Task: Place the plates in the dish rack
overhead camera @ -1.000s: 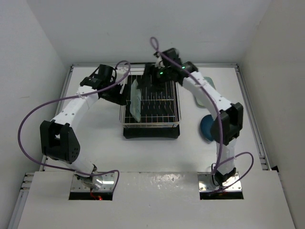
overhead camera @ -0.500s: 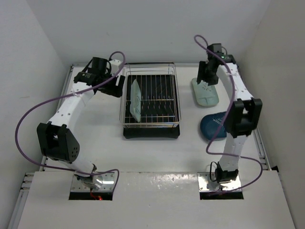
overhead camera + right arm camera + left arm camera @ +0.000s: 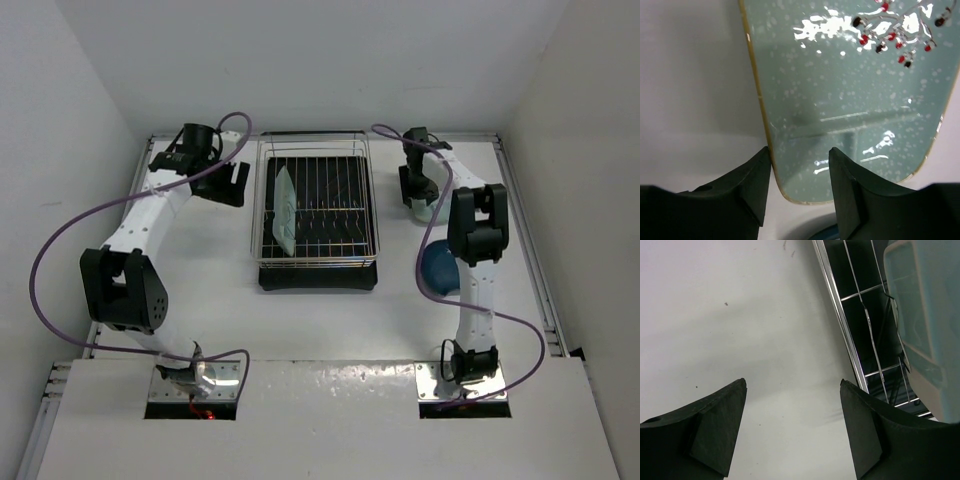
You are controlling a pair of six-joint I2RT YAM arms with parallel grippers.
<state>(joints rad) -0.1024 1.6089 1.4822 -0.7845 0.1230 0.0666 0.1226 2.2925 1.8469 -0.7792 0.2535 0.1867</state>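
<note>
The dish rack (image 3: 318,250) stands mid-table with one mint-green plate (image 3: 284,208) upright in its left slots. That plate (image 3: 922,315) and the rack's rim (image 3: 840,315) also show in the left wrist view. My left gripper (image 3: 226,184) is open and empty over bare table left of the rack (image 3: 792,385). My right gripper (image 3: 416,192) is open, low over the second mint-green plate (image 3: 850,90); that plate's near left edge lies between the jaws (image 3: 800,150). The arm hides most of this plate (image 3: 425,211) from above. The dark blue plate (image 3: 436,270) lies flat nearer.
The white table has raised rails along the left side (image 3: 148,160) and the right side (image 3: 520,200). White walls close in on three sides. Purple cables loop off both arms. A sliver of the blue plate (image 3: 827,234) shows under my right fingers.
My right arm swung from above the rack to the right and came down over the flat mint-green plate. My left gripper drew back leftward from the rack.
</note>
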